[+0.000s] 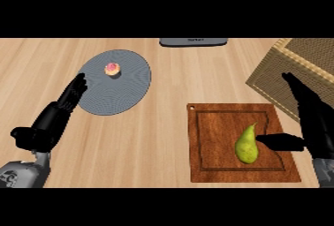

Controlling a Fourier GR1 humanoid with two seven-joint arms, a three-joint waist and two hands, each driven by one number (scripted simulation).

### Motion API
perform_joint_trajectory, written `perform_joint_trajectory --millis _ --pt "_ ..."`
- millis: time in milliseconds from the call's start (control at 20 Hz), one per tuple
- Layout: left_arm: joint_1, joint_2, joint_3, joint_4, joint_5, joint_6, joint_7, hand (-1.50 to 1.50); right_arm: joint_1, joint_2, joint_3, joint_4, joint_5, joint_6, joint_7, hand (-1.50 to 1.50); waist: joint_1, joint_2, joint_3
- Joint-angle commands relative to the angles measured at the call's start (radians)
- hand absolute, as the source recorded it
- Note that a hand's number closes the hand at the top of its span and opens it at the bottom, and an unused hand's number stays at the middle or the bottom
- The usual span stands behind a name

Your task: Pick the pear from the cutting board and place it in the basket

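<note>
Right hand (pixel 314 128) open, fingers straight, holding nothing; thumb out sideways, tip at the pear (pixel 246 145). Pear lies on board (pixel 212 132), right half. Basket (pixel 297 66) just behind, at right edge of tabletop (pixel 163 132). Left hand (pixel 60 109) open, resting far left beside plate (pixel 120 95).

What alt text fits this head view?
A yellow-green pear lies on a brown wooden cutting board at lower right, the black right hand open beside it, thumb toward the pear. A woven wicker basket stands at upper right. The black left hand rests open at left beside a round grey plate holding a small pink-topped cake.
</note>
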Motion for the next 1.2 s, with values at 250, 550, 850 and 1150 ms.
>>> perform_joint_trajectory --millis 250,550,850,1150 --pt "-0.031 -0.018 0.001 0.001 -0.006 0.004 0.017 0.00 -0.066 -0.135 -0.050 -0.400 -0.339 0.466 0.511 -1.50 0.004 0.005 0.007" --pt "-0.051 -0.020 0.008 0.003 0.002 -0.029 0.039 0.00 -0.072 -0.204 -0.157 -0.590 -0.513 0.487 0.732 -1.50 0.020 0.011 0.009" --pt "-0.040 -0.047 0.018 0.015 -0.026 -0.024 0.001 0.00 0.073 -0.274 -0.281 -0.605 -0.541 0.464 0.622 -1.50 0.025 0.016 0.012" --pt "-0.056 -0.082 0.006 0.004 -0.063 -0.018 0.019 0.00 0.200 -0.142 -0.258 -0.562 -0.373 0.381 0.455 -1.50 0.035 0.017 0.013"
